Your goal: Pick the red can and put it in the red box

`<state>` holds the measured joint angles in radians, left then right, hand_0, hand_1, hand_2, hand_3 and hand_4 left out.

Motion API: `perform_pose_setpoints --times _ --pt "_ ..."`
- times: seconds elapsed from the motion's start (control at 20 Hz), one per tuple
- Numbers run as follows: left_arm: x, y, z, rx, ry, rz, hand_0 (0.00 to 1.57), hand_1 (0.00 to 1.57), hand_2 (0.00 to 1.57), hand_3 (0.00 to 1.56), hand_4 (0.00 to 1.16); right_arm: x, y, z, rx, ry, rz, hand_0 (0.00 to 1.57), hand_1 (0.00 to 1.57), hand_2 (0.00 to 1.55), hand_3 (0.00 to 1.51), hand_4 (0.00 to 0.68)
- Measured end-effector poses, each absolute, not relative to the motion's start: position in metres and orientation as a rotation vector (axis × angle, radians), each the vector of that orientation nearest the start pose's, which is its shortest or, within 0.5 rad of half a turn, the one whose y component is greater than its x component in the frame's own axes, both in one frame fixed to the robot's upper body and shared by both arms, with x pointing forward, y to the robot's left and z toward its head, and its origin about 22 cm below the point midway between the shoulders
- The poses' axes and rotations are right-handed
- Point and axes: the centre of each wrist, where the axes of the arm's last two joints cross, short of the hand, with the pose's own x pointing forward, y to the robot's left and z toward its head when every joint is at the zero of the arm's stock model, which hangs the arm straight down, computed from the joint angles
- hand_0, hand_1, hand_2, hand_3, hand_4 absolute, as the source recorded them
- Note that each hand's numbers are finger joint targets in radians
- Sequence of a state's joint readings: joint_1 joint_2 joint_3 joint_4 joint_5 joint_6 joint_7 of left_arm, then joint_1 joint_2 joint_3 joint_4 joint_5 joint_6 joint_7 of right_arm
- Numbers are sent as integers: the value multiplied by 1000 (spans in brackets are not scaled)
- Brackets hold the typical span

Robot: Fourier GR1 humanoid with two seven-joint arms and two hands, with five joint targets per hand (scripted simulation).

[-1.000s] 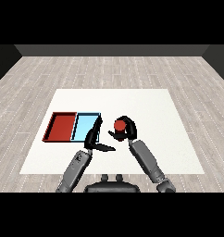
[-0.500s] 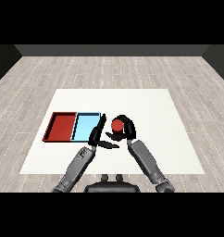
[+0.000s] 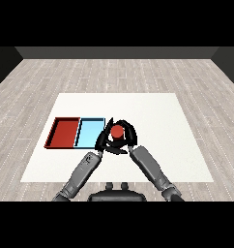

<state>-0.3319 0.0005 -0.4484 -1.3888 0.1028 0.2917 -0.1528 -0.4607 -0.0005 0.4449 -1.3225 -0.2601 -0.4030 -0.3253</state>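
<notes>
Head view. The red can (image 3: 117,131) is a small cylinder with a plain red body and a round red top; no label can be made out. It stands upright, its long axis vertical, with the top facing up toward the camera. It sits just right of the light blue tray (image 3: 89,134), outside both trays, near the middle of the white table (image 3: 153,116).

The right hand (image 3: 127,136) curls its black fingers and thumb round the can from the right and rear, enclosing it. The left hand (image 3: 103,140) lies just left of the can, its fingers extended and relaxed, grasping nothing; whether it touches the can cannot be told. Both grey forearms rise from the lower corners and converge at the can.

The red tray (image 3: 64,132) lies left of the light blue tray, the two sharing a side wall. The table is a flat white rectangle. It stands on a floor (image 3: 114,75) of pale grey planks, bounded at the far side by a dark wall (image 3: 117,52).
</notes>
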Motion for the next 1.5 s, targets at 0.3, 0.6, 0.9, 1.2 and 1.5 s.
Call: perform_pose_setpoints --times 0.3,0.6,0.9,1.2,1.5 --pt "286 77 24 -236 -1801 -249 0 0 0 0 0 293 -66 49 323 -1959 66 1447 1447 1433 1387 594" --pt "284 78 23 -243 -1805 -228 0 0 0 0 236 290 -60 51 338 -1969 71 1471 1471 1457 1405 511" --pt "285 72 22 -150 -1809 -225 1552 1552 1479 1384 868 290 -64 51 334 -1987 77 1503 1503 1452 1400 523" --pt "285 71 31 -97 -1783 -196 1571 1571 1504 1390 950 293 -64 56 340 -1993 69 1470 1470 1440 1393 559" --pt "287 72 27 -47 -1811 -177 1571 1571 1498 1355 866 292 -62 56 342 -1995 65 1519 1519 1453 1394 538"
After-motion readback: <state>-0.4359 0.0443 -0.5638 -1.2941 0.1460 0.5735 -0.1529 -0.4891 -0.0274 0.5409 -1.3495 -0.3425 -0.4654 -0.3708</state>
